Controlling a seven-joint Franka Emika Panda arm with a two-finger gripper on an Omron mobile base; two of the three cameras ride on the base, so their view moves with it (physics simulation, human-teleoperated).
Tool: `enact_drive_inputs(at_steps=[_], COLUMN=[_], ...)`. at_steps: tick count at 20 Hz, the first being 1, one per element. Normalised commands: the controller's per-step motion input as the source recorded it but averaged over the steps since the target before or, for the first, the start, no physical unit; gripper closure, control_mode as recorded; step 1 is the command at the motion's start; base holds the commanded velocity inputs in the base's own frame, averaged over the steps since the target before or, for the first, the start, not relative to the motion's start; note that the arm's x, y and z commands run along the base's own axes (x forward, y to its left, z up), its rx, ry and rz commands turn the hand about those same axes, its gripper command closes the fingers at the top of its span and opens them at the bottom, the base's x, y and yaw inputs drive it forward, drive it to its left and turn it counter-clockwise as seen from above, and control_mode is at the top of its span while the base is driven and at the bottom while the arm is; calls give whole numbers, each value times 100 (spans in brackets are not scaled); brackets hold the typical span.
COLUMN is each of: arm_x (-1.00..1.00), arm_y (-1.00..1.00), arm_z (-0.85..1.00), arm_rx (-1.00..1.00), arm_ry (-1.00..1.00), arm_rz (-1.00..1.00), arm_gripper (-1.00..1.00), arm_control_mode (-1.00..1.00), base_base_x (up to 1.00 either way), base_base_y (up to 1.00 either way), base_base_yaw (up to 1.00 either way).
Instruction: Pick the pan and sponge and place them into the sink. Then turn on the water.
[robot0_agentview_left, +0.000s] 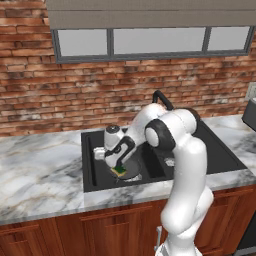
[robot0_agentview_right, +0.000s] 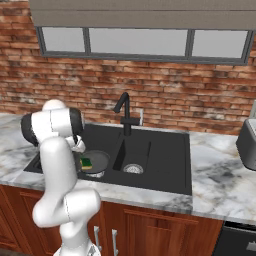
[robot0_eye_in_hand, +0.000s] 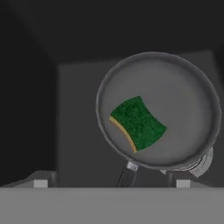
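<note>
sponge (robot0_eye_in_hand: 138, 123) green side up inside pan (robot0_eye_in_hand: 183, 92), clear of its rim | pan in sink (robot0_agentview_right: 165, 160) left basin, partly over the drain | my gripper (robot0_agentview_left: 111, 159) above pan, fingers apart, holding nothing | right basin bare

No text, label, brand, number or sign can be read anywhere in these pictures. The pan (robot0_eye_in_hand: 157, 109), the sponge (robot0_eye_in_hand: 139, 123) and the sink (robot0_agentview_right: 165, 160) all carry plain, unmarked surfaces.
</note>
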Motion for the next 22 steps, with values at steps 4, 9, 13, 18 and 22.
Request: enact_drive_inputs(at_steps=[4, 9, 13, 18, 22], arm_x=[-3, -6, -18, -71, -83], arm_y=[-3, -5, -8, -34, -51], arm_z=[100, 100, 100, 72, 60], arm_rx=[4, 3, 4, 11, 18], arm_ry=[16, 12, 11, -3, -12], arm_rz=[-13, -14, -11, -10, -11], arm_gripper=[-100, -100, -100, -100, -100], arm_control_mode=[-100, -100, -100, -100, -100], base_base_x=[0, 0, 0, 0, 0], base_base_y=[0, 0, 0, 0, 0], base_base_yaw=[0, 0, 0, 0, 0])
